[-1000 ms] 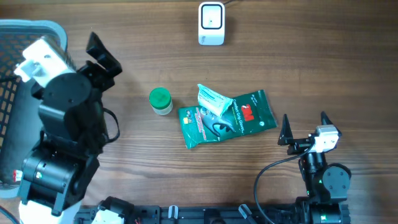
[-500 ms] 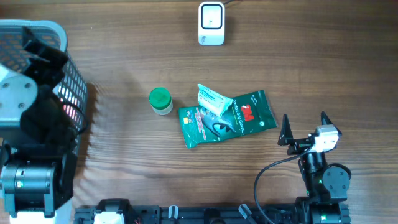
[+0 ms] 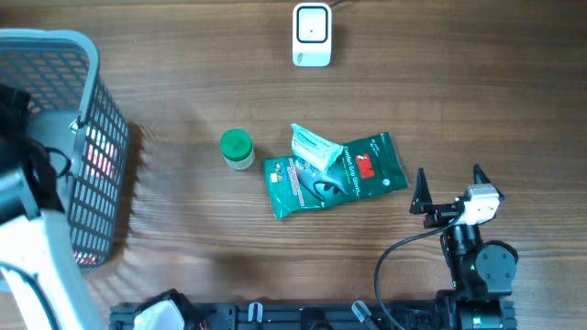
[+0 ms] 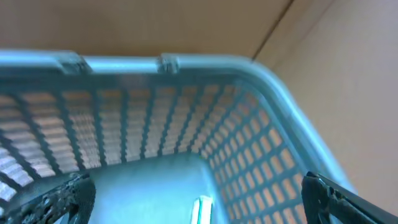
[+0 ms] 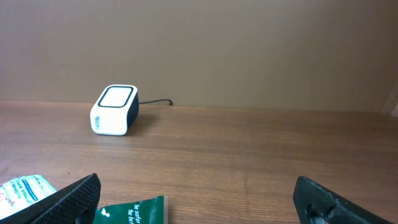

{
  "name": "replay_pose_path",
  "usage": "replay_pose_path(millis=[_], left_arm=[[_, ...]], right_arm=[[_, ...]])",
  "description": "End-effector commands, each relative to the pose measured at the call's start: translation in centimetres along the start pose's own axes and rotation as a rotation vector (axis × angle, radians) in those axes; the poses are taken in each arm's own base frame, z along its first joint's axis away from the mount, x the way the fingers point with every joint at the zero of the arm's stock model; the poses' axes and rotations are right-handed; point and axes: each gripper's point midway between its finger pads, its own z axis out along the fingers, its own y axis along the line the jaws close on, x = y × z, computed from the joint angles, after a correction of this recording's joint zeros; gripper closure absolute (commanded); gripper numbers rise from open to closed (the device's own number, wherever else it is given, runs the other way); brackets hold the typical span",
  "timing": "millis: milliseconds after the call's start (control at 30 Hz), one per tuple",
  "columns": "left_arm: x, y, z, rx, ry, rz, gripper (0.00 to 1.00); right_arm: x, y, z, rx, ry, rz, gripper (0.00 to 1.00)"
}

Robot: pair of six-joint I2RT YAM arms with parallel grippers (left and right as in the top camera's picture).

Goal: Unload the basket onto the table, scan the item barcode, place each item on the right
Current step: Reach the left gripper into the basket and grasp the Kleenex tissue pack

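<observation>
1. L gripper (image 4: 199, 198): jaws spread wide, nothing btwn them. Its wrist cam looked into the grey mesh basket (image 4: 273, 93), w/ both fingertips over the inside.
2. Overhead: the basket (image 3: 92, 55) sat at the far left edge of the wooden table (image 3: 504, 92). L arm (image 3: 27, 257) was over/beside it; the gripper itself couldn't be made out from there.
3. R gripper (image 3: 448, 183): fully open, empty, at lower right of table. It was just right of the green 3M pouch (image 3: 367, 170), not touching.
4. The pouch lay flat mid-table, w/ a small white-teal packet (image 3: 315, 147) resting on its upper-left part.
5. Green-capped jar (image 3: 237, 147) stood upright just left of the pouch; a narrow gap showed btwn them.
6. White scanner (image 3: 312, 35) sat at top centre, well apart from the items, cable running off the top edge.
7. R wrist cam: scanner (image 5: 115, 109) ahead-left, pouch edge (image 5: 134, 211) at the bottom btwn the open fingers.
</observation>
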Motion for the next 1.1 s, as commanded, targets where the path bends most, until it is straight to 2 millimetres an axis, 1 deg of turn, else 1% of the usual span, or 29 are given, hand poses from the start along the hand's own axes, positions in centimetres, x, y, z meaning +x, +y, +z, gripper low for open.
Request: replay_pose_path(millis=[0, 67, 100, 167, 200, 233, 333, 367, 467, 567, 667, 767, 867, 900, 933, 967, 1000, 1033, 1067], left_arm=[[4.2, -0.8, 4.1, 0.083, 0.238, -0.042, 0.00], [7.5, 0.8, 6.8, 0.027, 0.394, -0.153, 0.00], [9.0, 1.2, 7.5, 0.007, 0.460, -0.207, 0.00], [11.4, 1.1, 8.1, 0.015, 0.579, -0.253, 0.00], [12.9, 0.9, 8.3, 0.020, 0.646, -0.257, 0.00], [14.6, 1.2, 8.6, -0.002, 0.715, -0.264, 0.00], [18.6, 1.7, 9.9, -0.049, 0.852, -0.263, 0.00], [20.5, 1.7, 10.3, -0.052, 0.922, -0.275, 0.00], [23.5, 2.6, 11.7, -0.105, 1.001, -0.276, 0.00], [25.3, 3.4, 12.4, -0.142, 1.041, -0.270, 0.00], [26.0, 3.5, 12.8, -0.149, 1.054, -0.262, 0.00], [26.4, 3.1, 13.0, -0.136, 1.054, -0.247, 0.00], [27.0, 1.9, 12.6, -0.098, 1.061, -0.195, 0.00], [27.3, 1.4, 12.4, -0.075, 1.062, -0.165, 0.04], [27.6, 0.8, 12.2, -0.051, 1.065, -0.129, 0.20], [27.7, 0.6, 12.1, -0.048, 1.065, -0.119, 0.29], [27.8, 0.6, 12.0, -0.048, 1.066, -0.119, 0.40], [27.8, 0.7, 12.0, -0.052, 1.070, -0.117, 0.50], [27.8, 0.9, 11.9, -0.056, 1.073, -0.118, 0.58]], right_arm=[[-0.1, -0.1, 0.0, 0.008, -0.007, -0.012, 0.00], [-0.1, -0.1, 0.0, 0.008, -0.007, -0.012, 0.00], [-0.1, -0.1, 0.0, 0.008, -0.007, -0.012, 0.00], [-0.1, -0.1, 0.0, 0.008, -0.007, -0.012, 0.00], [-0.1, -0.1, 0.0, 0.008, -0.007, -0.012, 0.00], [-0.1, -0.1, 0.0, 0.008, -0.007, -0.012, 0.00], [-0.1, -0.1, 0.0, 0.008, -0.007, -0.012, 0.00], [-0.1, -0.1, 0.0, 0.008, -0.007, -0.011, 0.00], [-0.1, -0.1, 0.0, 0.008, -0.007, -0.012, 0.00], [-0.1, -0.1, 0.0, 0.008, -0.007, -0.012, 0.00], [-0.1, -0.1, 0.0, 0.008, -0.007, -0.012, 0.00], [-0.1, -0.1, 0.0, 0.008, -0.007, -0.012, 0.00], [-0.1, -0.1, 0.0, 0.008, -0.007, -0.012, 0.00], [-0.1, -0.1, 0.0, 0.008, -0.007, -0.012, 0.00], [-0.1, -0.1, 0.0, 0.008, -0.007, -0.012, 0.00], [-0.1, -0.1, 0.0, 0.008, -0.007, -0.012, 0.01], [-0.1, -0.1, 0.0, 0.008, -0.007, -0.012, 0.00], [-0.1, -0.1, 0.0, 0.008, -0.007, -0.012, 0.00], [-0.1, -0.1, 0.0, 0.008, -0.007, -0.011, 0.00]])
